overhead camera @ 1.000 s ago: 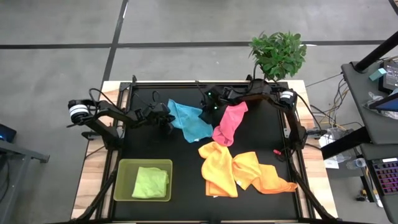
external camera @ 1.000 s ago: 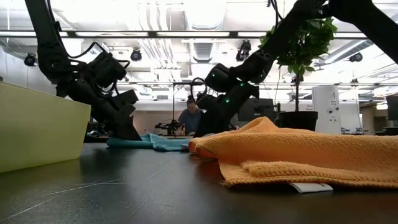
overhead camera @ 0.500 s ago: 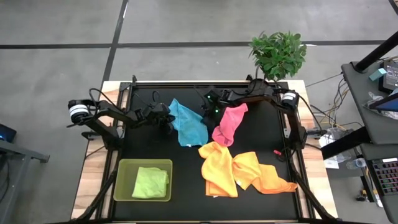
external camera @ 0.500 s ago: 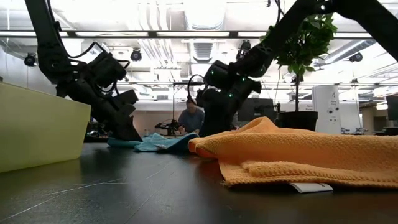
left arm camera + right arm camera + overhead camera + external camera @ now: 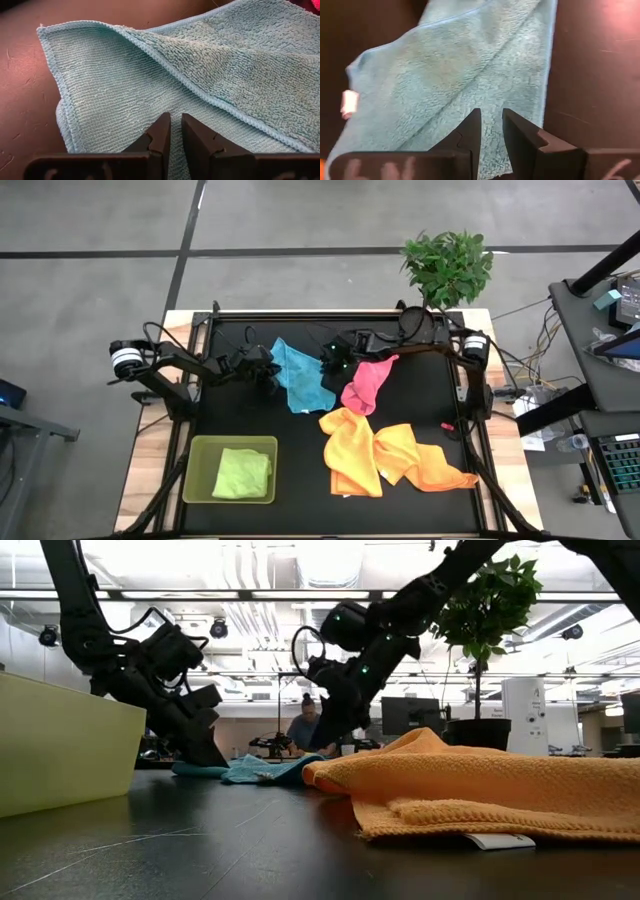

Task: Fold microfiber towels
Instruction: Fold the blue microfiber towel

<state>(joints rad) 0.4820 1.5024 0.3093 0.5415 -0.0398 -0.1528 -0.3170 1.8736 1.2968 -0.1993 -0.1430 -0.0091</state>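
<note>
- Around my table [image 5: 160,380] I see a grey floor [image 5: 300,215] crossed by dark lines.
- A potted plant [image 5: 447,268] stands at the table's far right corner.
- A dark desk [image 5: 600,290] with cables sits to my right.
- Across the room, ceiling lights [image 5: 250,595] run in long strips among pipes.
- A person [image 5: 303,728] sits at a distant bench.
- A white cabinet [image 5: 524,715] stands on the right.

my left gripper [image 5: 268,377] is sitting low, fingers [image 5: 161,131] nearly together; my right gripper [image 5: 328,367] is hovering higher, fingers [image 5: 470,131] narrowly parted.
</note>
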